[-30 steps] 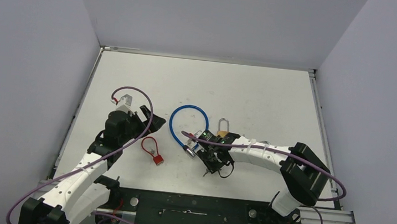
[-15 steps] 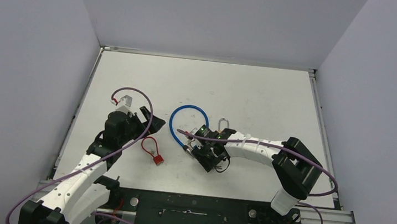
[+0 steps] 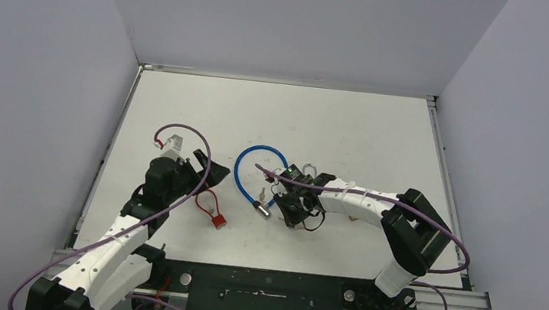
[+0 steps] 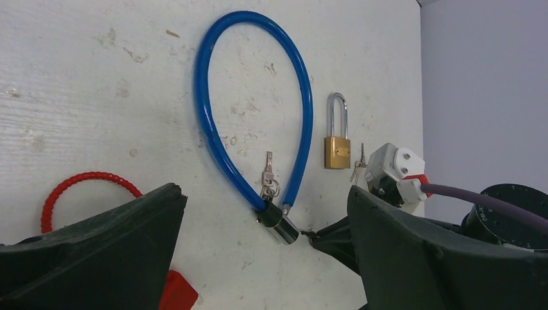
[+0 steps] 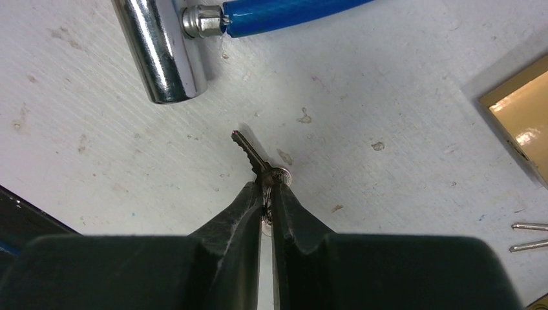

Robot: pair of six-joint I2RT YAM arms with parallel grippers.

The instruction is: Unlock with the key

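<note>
My right gripper (image 5: 268, 187) is shut on the head of a small silver key (image 5: 251, 150), which lies low against the table with its blade pointing toward the chrome lock barrel (image 5: 158, 48) of the blue cable lock (image 5: 291, 13). The barrel and the key are apart. From above, the right gripper (image 3: 293, 207) sits just right of the barrel (image 3: 263, 209) and the blue loop (image 3: 236, 172). A brass padlock (image 4: 337, 152) lies beyond the right wrist. My left gripper (image 4: 265, 194) hangs open and empty, left of the loop, over a red cable lock (image 3: 218, 221).
A bunch of keys (image 4: 268, 174) lies inside the blue loop beside the barrel. Two more key blades (image 5: 530, 236) lie near the padlock (image 5: 520, 123). The red lock's coiled cable (image 4: 84, 181) curls under my left finger. White walls enclose the table (image 3: 351, 125).
The right jaws opened, then closed on the key, and the right wrist shifted slightly toward the far side. The left arm stayed put.
</note>
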